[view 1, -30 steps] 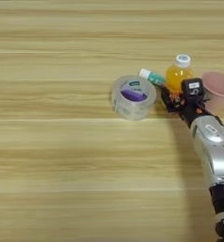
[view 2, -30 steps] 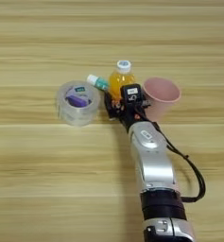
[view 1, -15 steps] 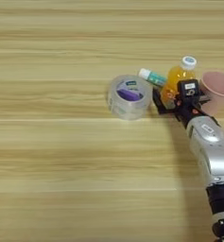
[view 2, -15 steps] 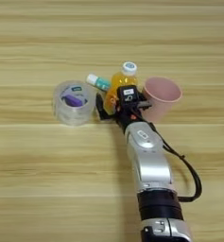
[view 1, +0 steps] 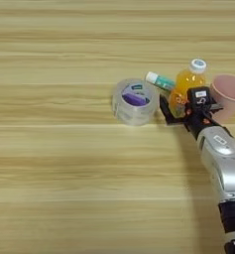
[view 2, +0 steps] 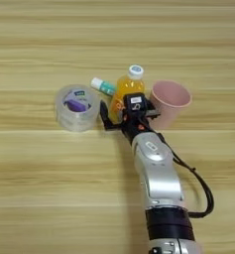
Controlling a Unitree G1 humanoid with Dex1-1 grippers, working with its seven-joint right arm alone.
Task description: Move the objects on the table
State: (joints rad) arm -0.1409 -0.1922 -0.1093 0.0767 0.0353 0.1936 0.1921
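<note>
Gripper (view 2: 123, 113) straddling the juice bottle (view 2: 127, 89) low, fingers spread, just opened; tape roll (view 2: 77, 106) just left, cup (view 2: 169, 102) right. Probably light, smooth, tippy; best gripped mid-body.

Wooden table (view 2: 29, 188) under tape roll (view 2: 77, 106), tube (view 2: 103, 86), seemingly tilted bottle (view 2: 127, 92), cup (view 2: 169, 102).

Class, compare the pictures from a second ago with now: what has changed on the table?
The right gripper edged left by the orange-juice bottle, whose cap tipped right, towards the pink cup. Tape roll, tube and cup roughly kept their places.
</note>
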